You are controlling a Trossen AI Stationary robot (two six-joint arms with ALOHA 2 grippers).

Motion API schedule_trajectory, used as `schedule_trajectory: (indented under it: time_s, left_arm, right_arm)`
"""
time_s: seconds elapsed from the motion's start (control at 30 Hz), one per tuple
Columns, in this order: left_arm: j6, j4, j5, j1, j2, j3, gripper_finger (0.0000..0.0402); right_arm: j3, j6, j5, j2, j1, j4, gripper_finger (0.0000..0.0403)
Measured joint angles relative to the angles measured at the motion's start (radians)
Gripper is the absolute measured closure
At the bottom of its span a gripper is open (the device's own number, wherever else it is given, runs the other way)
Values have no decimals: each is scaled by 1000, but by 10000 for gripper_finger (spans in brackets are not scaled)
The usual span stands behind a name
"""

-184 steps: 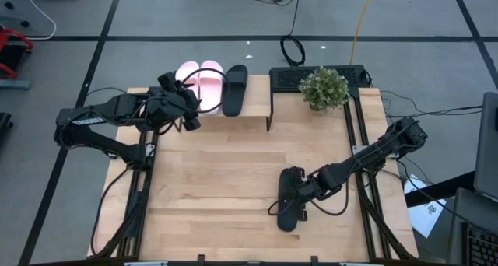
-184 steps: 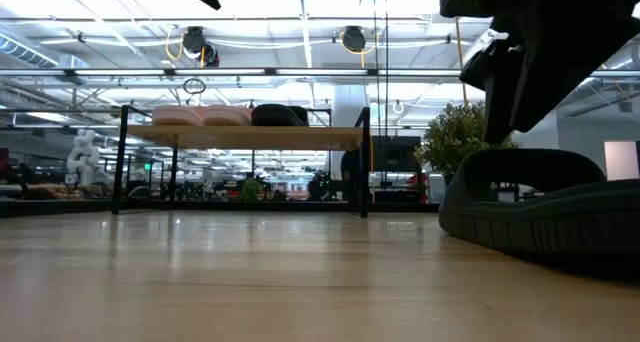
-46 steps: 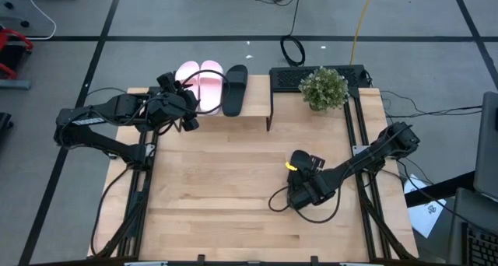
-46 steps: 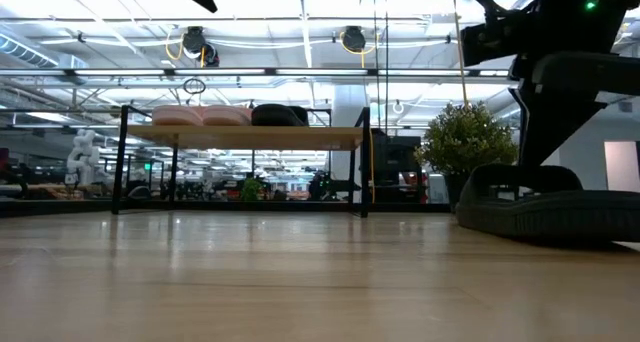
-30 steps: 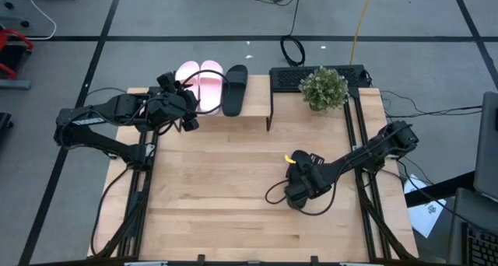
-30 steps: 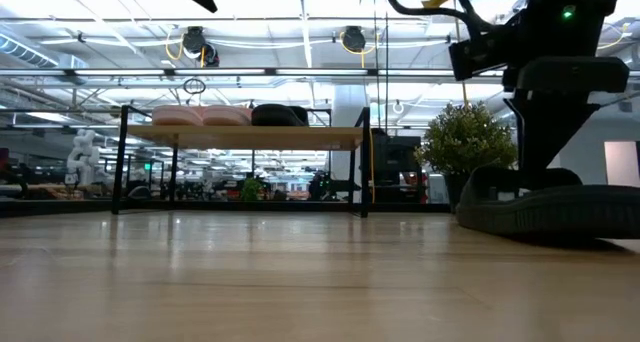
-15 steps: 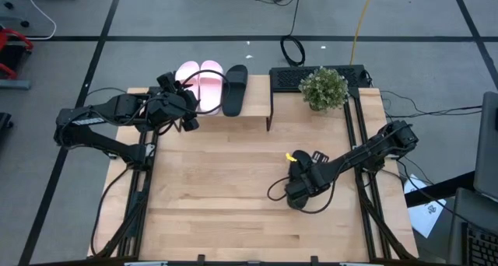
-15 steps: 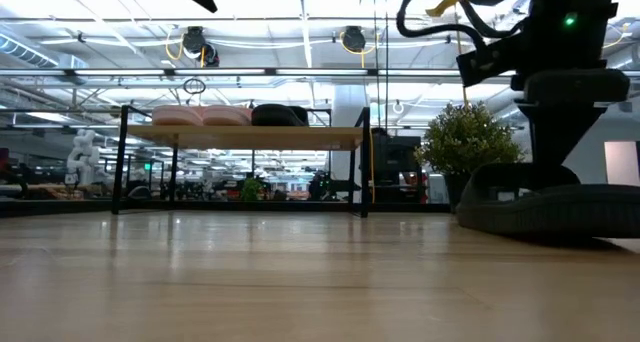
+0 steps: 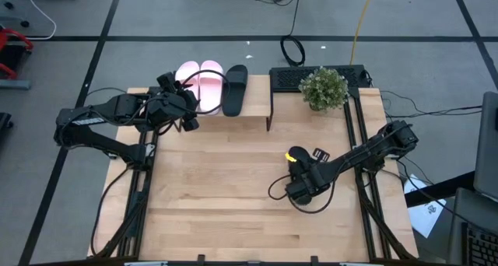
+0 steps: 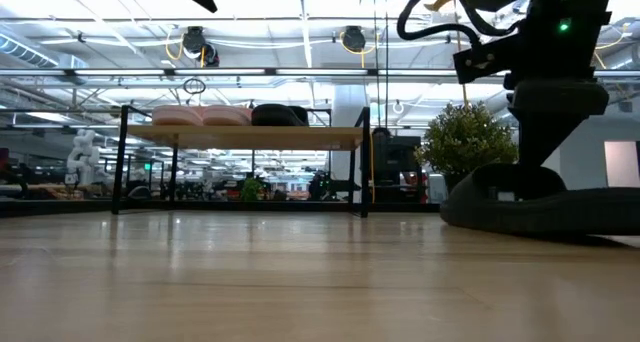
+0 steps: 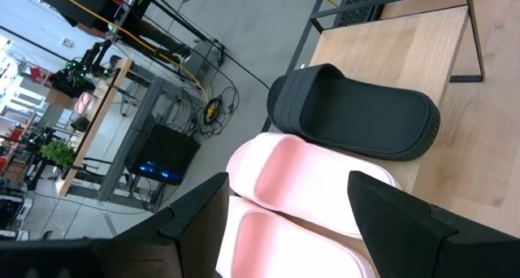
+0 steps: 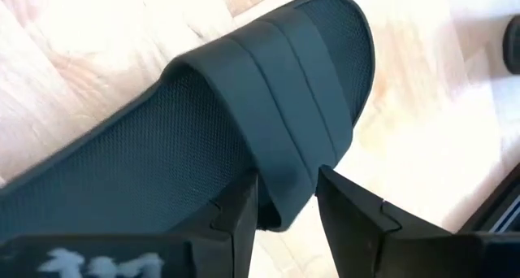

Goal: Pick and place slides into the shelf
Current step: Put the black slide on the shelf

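Observation:
One black slide (image 12: 244, 132) lies on the table under my right gripper (image 12: 286, 198), which comes down on it at the table's right middle (image 9: 299, 190). The gripper is part open around the slide's strap. In the low view this slide (image 10: 540, 210) rests flat by its sole. The shelf (image 9: 250, 109) stands at the far edge; the pink pair (image 9: 198, 81) and the other black slide (image 9: 235, 89) lie on its top board. My left gripper (image 11: 288, 188) hangs open just above the pink slides (image 11: 301, 180), at the shelf's left end (image 9: 184, 110). My right gripper straddles the black slide's wide strap at its side end (image 12: 284, 180), near where it meets the sole, one finger at each edge of the strap. The fingers (image 12: 349, 217) come from above, pointing down. The sole (image 10: 560, 222) lies on the tabletop.
A potted plant (image 9: 324, 87) stands at the table's far right corner beside a black grid tray (image 9: 288, 77). Bare tabletop (image 9: 218, 188) lies between the shelf and the near edge. Cables trail off the table's right side.
The right gripper has stayed low over the black slide and turned. In the low view the slide's end has slid a little toward the table's left, its sole still on the wood. The left arm has kept still.

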Motion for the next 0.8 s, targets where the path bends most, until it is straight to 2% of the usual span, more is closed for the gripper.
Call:
schedule_trajectory:
  time_s: [0.33,0.57,0.67,0.8]
  left_arm:
    - [0,0,0,0,0,0,144]
    - [0,0,0,0,0,0,144]
    - [0,0,0,0,0,0,144]
    - [0,0,0,0,0,0,144]
  right_arm:
    - [-71,-14,19,-1,-22,81,282]
    - [-82,-30,109,0,-25,91,285]
    - [-82,-39,113,1,-29,94,303]
    - [-82,-40,120,1,-32,95,348]
